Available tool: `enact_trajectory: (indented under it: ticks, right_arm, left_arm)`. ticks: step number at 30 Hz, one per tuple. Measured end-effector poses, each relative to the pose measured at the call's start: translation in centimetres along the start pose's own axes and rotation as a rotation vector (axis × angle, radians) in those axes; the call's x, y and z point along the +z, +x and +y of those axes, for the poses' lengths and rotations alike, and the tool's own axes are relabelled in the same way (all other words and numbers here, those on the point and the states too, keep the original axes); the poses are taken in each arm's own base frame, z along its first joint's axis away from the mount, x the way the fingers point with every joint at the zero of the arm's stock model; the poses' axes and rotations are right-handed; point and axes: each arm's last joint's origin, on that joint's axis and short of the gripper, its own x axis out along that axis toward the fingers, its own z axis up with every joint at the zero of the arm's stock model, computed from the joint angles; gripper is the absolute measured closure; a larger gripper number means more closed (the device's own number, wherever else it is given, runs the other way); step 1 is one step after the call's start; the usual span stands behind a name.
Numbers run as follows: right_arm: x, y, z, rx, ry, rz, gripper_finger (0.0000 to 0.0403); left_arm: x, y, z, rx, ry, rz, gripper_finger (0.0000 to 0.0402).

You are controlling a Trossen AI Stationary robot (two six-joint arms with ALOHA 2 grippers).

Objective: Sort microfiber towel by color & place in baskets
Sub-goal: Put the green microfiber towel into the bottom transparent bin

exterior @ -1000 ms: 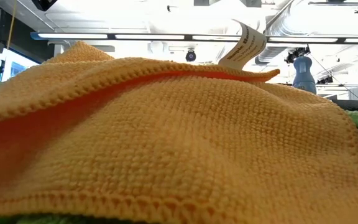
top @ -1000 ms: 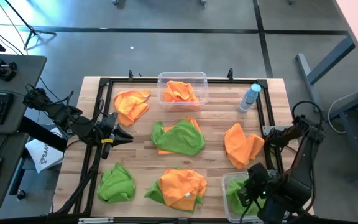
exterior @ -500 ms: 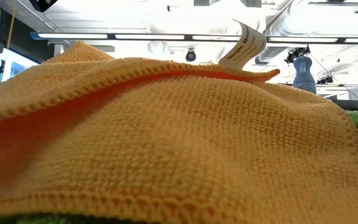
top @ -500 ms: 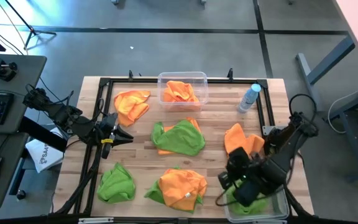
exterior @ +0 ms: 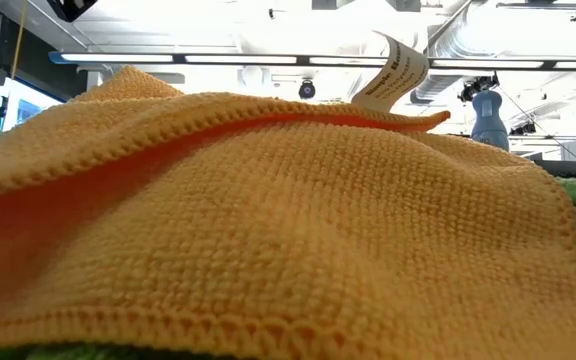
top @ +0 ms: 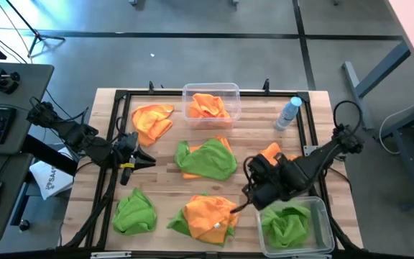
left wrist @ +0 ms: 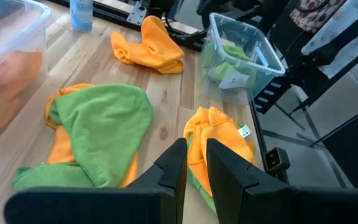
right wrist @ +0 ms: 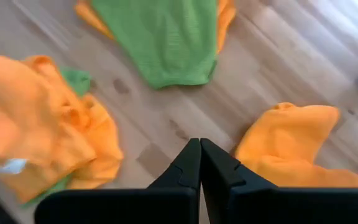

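Swinging my right hand (top: 234,208) away from the near basket (top: 323,216), fingers pressed together and empty, I'm leaving a green towel (top: 286,224) inside it; the lone orange towel right of centre is probably next. My left hand (top: 146,160) is waiting, slightly parted.

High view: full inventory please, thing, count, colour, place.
Orange towels: five; one in the far basket, one far left, one right of centre, one under the centre green towel, one near centre.
Green towels: four; centre, near left, under the near orange one, in the near right basket.
Baskets: two, clear; far centre, near right.
Bottle: one, clear with blue cap, far right.
Left gripper: left of centre, narrow gap, empty.
Right gripper: shut, empty, by the near orange towel.
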Motion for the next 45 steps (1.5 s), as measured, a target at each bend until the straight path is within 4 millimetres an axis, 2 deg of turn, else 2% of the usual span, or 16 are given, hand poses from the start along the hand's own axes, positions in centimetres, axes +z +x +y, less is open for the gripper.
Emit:
enact_trajectory:
  ticks: [6,12,17,21,24,28,38,45]
  right_arm:
    - [-0.3,2.9,-2.8,0.105,0.051,0.015,0.0402]
    - [-1.8,4.5,-6.4,0.296,0.172,-0.096,0.0403]
    - [-3.1,5.4,-9.5,0.309,0.259,-0.144,0.0403]
    - [-3.6,5.8,-11.0,0.302,0.326,-0.197,0.0403]
    - [-3.4,5.9,-11.5,0.292,0.362,-0.308,0.0403]
    - [-3.2,5.8,-11.7,0.256,0.311,-0.402,0.0403]
    - [-2.5,5.8,-11.7,0.235,0.191,-0.406,0.0403]
    - [-2.2,6.1,-11.8,0.233,0.087,-0.358,0.0403]
  left_arm:
    - [-0.2,0.7,-0.2,0.014,0.011,0.023,0.0351]
    - [-0.3,1.2,-0.3,0.040,0.021,0.032,0.0351]
    - [-0.2,1.7,0.0,0.134,0.002,-0.002,0.0351]
    - [0.5,2.1,1.3,0.278,-0.058,-0.070,0.0351]
    - [1.1,2.4,2.7,0.383,-0.101,-0.111,0.0351]
    - [1.9,2.6,4.7,0.487,-0.161,-0.139,0.0351]
    - [2.8,3.2,8.1,0.645,-0.222,-0.133,0.0349]
    - [2.9,4.9,10.2,0.652,-0.299,-0.042,0.0313]
